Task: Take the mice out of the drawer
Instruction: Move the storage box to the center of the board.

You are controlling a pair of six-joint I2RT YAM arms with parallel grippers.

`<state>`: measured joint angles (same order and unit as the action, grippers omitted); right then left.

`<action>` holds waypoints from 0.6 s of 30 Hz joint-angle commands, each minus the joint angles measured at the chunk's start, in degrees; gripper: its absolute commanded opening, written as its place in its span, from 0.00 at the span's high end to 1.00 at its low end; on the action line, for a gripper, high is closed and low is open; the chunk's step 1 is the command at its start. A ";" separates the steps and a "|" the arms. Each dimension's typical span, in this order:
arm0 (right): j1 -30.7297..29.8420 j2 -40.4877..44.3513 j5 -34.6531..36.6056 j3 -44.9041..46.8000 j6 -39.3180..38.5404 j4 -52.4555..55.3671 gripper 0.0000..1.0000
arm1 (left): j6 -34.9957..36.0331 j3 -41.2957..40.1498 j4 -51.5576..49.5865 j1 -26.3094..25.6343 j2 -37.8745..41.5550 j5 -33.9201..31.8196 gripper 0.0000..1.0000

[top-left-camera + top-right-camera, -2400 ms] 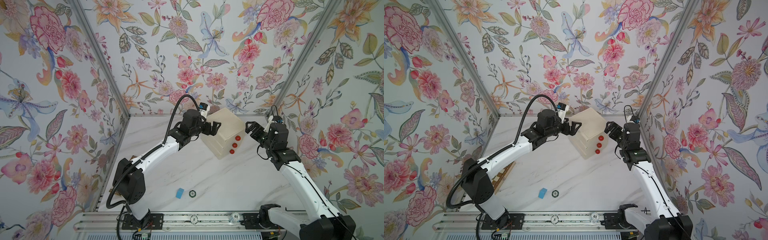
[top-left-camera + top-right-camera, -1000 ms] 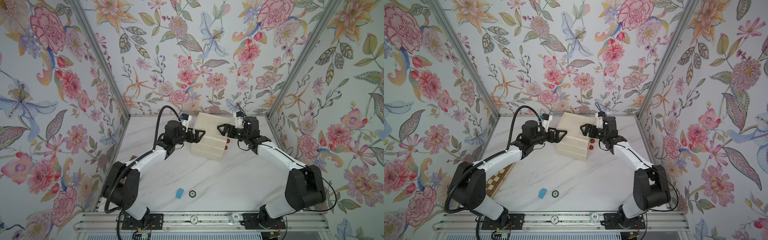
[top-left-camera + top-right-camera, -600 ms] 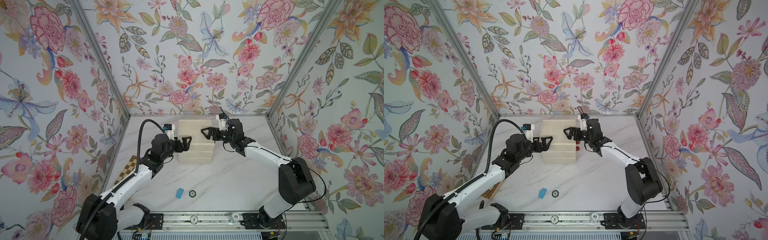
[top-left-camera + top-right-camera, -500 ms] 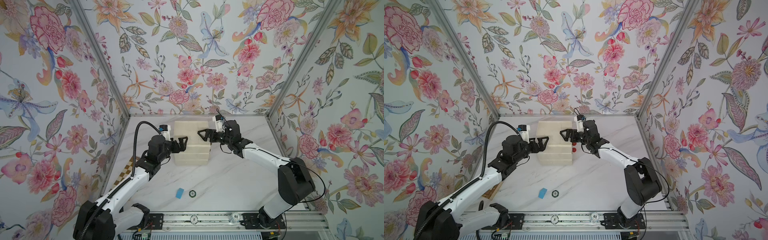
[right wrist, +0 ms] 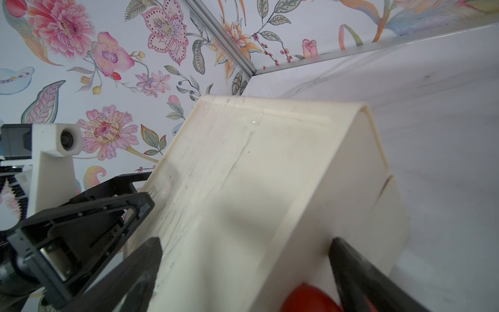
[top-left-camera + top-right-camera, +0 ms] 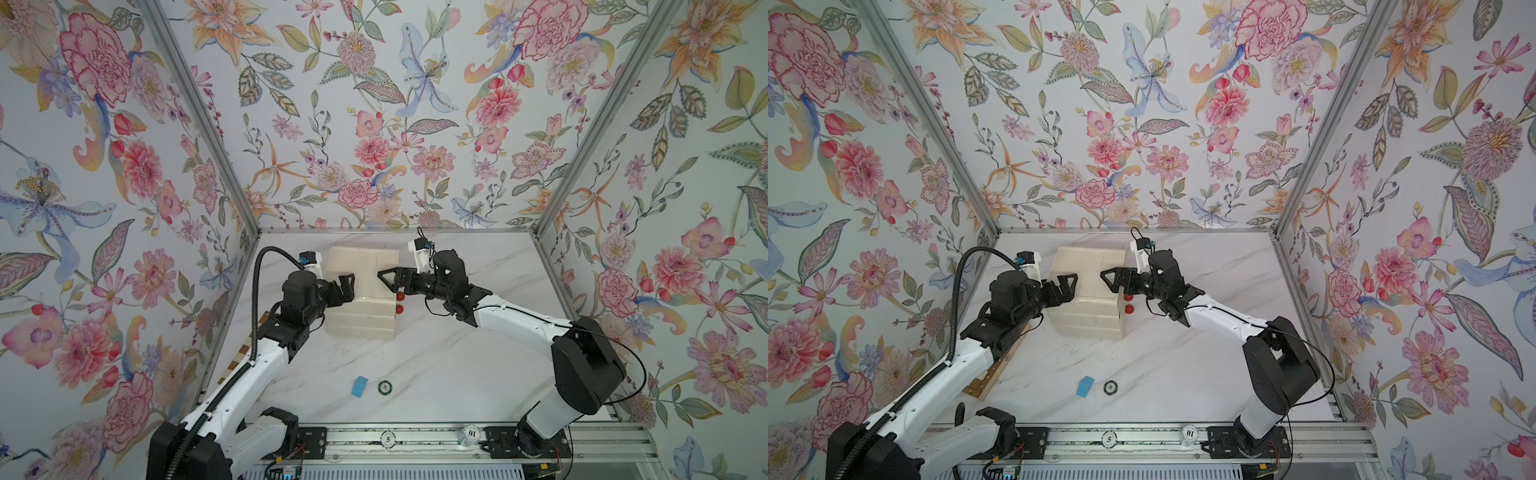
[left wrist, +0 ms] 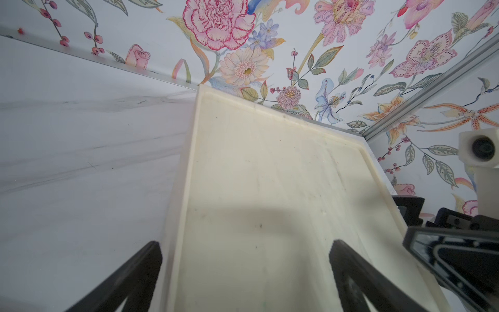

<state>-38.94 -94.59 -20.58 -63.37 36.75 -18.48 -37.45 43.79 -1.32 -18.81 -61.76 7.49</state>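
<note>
Nearest the robot's base, a blue block point(image 6: 360, 386) and a round black-and-white chip point(image 6: 385, 387) lie side by side on the marble table point(image 6: 436, 365). They are well short of both grippers and no part of the job.

Further out, the left gripper point(image 6: 343, 289) and the right gripper point(image 6: 392, 280) face each other across the top of a cream drawer unit point(image 6: 361, 320), which stands between them. Both have their jaws spread wide and hold nothing. In its wrist view the left gripper point(image 7: 245, 243) straddles one top edge of the unit. The right gripper point(image 5: 245, 240) reaches over the opposite top corner.

In both top views two red knobs point(image 6: 400, 296) show just below the right gripper, on the face turned towards that arm. In the right wrist view one knob point(image 5: 307, 299) sits just inside a finger.

Every drawer looks shut, so no mice are in sight; presumably they lie inside, past the right gripper's fingertips. Beyond the unit there is only table and the flowered back wall point(image 6: 374, 166).

The knob is small and round, so it likely wants a centred pinch and a straight pull. The unit looks like light plastic on a smooth top and may slide unless the left gripper braces it. The mice should be light, hard-shelled and slick, best pinched low across their narrow sides.
</note>
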 commanded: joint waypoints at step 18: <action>-2.72 -12.48 -2.39 -14.89 1.57 -4.55 0.01 | 4.73 8.62 3.00 7.35 -10.99 7.61 0.00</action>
<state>-39.83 -106.74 -18.74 -76.25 37.01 -19.92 -34.02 50.15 0.49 -11.66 -71.70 10.92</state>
